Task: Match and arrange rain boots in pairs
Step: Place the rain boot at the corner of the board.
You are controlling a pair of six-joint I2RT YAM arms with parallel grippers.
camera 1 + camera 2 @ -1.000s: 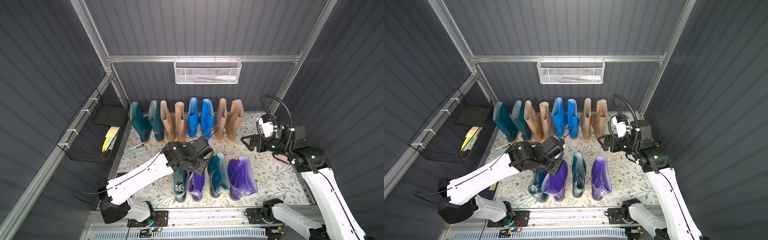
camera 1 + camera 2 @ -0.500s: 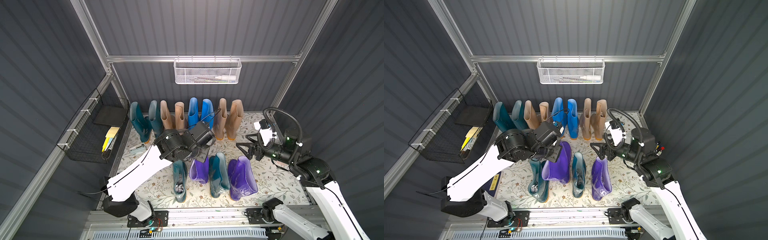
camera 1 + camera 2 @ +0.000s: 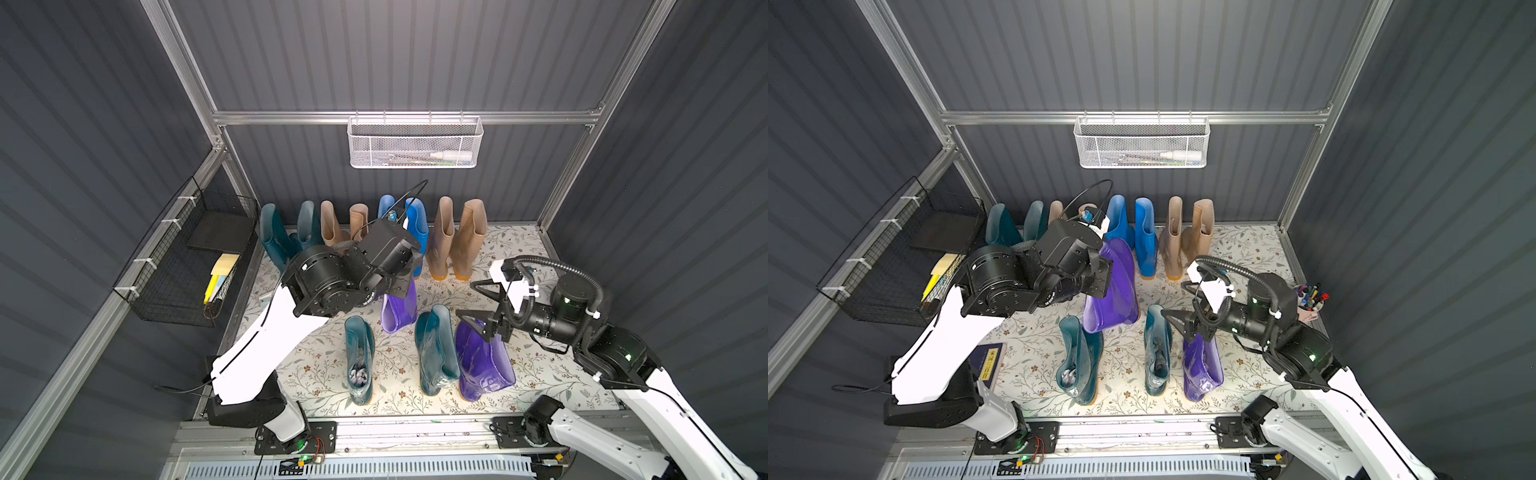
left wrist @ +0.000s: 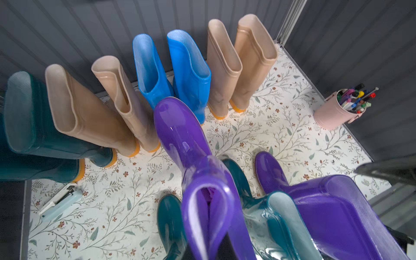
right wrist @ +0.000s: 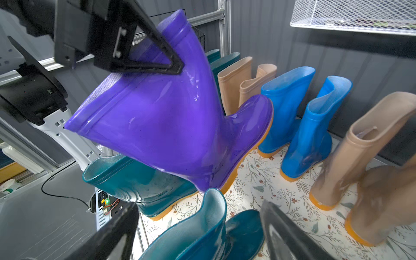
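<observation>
The left gripper pinches the rim of a purple boot, holding it tilted, toe raised off the floral mat before the blue pair. The right gripper gapes wide just above the second purple boot, which stands upright.

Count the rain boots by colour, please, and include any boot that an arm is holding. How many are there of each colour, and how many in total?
Dark teal boots: 4
Beige boots: 4
Bright blue boots: 2
Purple boots: 2
Total: 12
</observation>
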